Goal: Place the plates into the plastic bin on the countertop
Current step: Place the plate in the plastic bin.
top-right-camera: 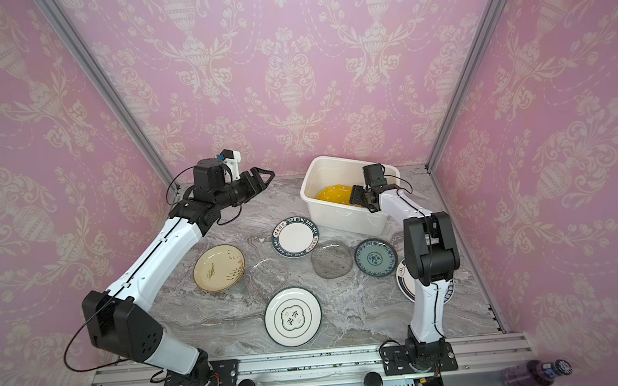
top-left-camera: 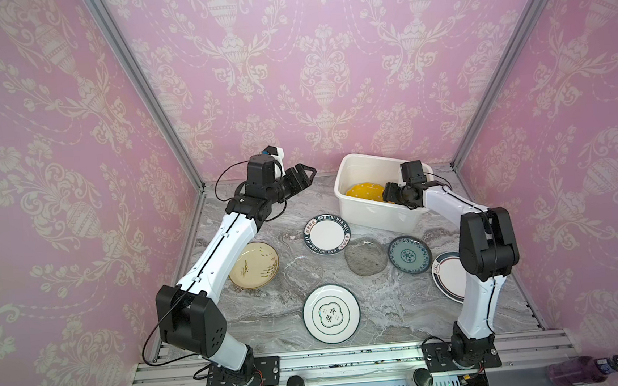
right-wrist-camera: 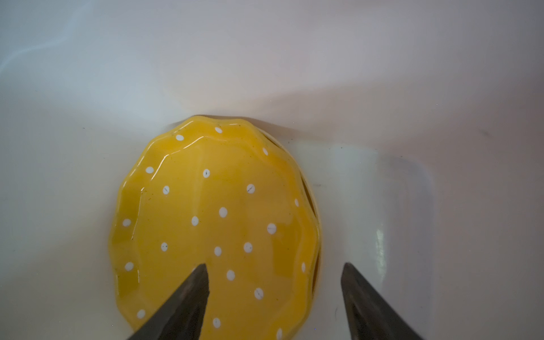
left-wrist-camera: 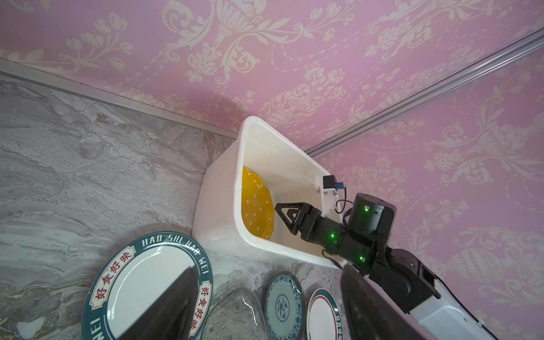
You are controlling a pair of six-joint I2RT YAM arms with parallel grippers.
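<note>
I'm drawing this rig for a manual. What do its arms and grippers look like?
The left arm and right arm have white shells, black joint housings and loose black cables. The left gripper and right gripper are black with hollow triangular fingers, each beside a white camera bracket. Small green lights dot the right wrist.

Bright, even light; my wrist view runs soft.
In both top views light falls flat from overhead and only faint shadows lie on the countertop [top-left-camera: 385,320]. The frame posts [top-left-camera: 140,82] splay toward ten and two o'clock, and the wallpaper [top-left-camera: 35,185] smears at the edges. In my right wrist view glare streaks the yellow plate [right-wrist-camera: 217,223] along its scalloped rim. A grey shadow crosses the plastic bin [right-wrist-camera: 382,88] wall, and my right gripper [right-wrist-camera: 275,265] fingers [right-wrist-camera: 182,306] are dark, unfocused wedges.
</note>
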